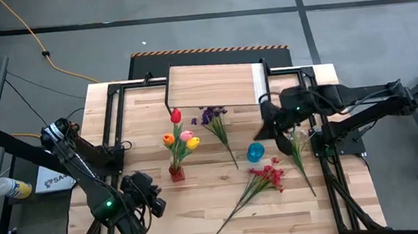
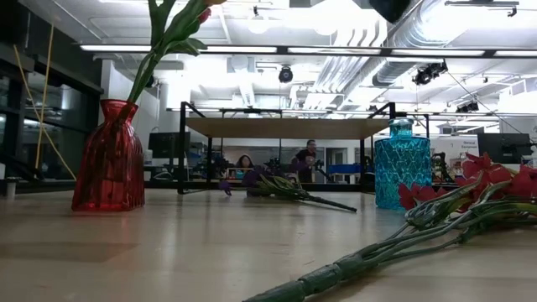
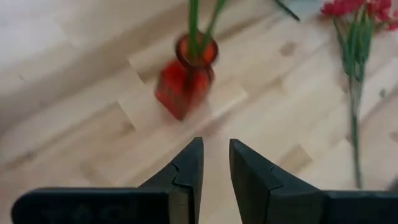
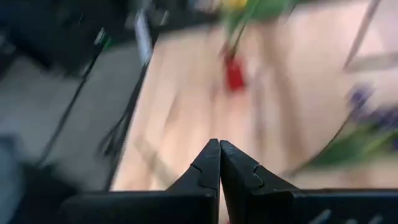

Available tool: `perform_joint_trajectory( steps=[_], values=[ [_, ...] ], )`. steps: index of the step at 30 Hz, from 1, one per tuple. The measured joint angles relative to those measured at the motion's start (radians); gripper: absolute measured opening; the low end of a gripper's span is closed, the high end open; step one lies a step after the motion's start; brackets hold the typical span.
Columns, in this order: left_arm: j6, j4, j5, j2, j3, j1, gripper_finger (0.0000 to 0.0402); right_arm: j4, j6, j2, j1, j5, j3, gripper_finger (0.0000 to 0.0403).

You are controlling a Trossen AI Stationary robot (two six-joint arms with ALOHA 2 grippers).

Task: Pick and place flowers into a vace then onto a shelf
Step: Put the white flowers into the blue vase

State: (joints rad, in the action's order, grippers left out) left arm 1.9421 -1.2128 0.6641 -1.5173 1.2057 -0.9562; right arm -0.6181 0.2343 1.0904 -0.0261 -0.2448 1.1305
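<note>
**Next stem for the red vase**

Four tulips already upright in the red vase at mid-counter; shelf at the far edge, bare. Left gripper narrowly parted, empty, aimed toward the vase. Right gripper pinched shut, empty, above the white spray beside the blue vase. Probably best: open wide, descend onto mid-stem, avoid nudging the blue vase.

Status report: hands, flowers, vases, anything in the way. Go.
Left hand slightly open, empty, short of red vase. Right hand shut, empty, near shelf. Tulips in red vase. Red spray lies in front of blue vase.
</note>
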Motion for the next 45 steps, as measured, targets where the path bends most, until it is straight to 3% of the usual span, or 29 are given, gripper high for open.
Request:
perform_joint_trajectory(
  steps=[5, 12, 16, 29, 32, 41, 45],
  values=[
    [-0.042, 0.083, -0.031, 0.0, 0.0, 0.0, 0.0111, -0.269, 0.113, 0.0, -0.017, -0.111, 0.0, 0.0],
    [-0.093, 0.141, -0.03, 0.0, 0.0, 0.0, 0.0111, -0.69, 0.432, 0.0, -0.081, -0.057, 0.0, 0.0],
    [-0.11, 0.155, -0.03, -0.002, 0.0, 0.0, 0.0111, -0.821, 0.589, 0.0, -0.166, -0.041, 0.0, 0.0],
    [-0.113, 0.202, -0.029, -0.027, -0.001, -0.033, 0.0111, -0.808, 0.986, 0.003, -0.4, 0.179, -0.007, 0.0015],
    [-0.113, 0.232, -0.029, -0.026, -0.001, -0.04, 0.0111, -0.743, 1.057, -0.006, -0.437, 0.183, -0.091, 0.0043],
    [-0.109, 0.246, -0.022, -0.026, -0.001, -0.074, 0.0111, -0.465, 1.135, -0.01, -0.502, 0.055, -0.463, 0.0168],
    [-0.1, 0.246, -0.032, -0.026, -0.001, -0.08, 0.0111, -0.326, 1.168, -0.01, -0.498, 0.073, -0.557, 0.0209]
  ],
)
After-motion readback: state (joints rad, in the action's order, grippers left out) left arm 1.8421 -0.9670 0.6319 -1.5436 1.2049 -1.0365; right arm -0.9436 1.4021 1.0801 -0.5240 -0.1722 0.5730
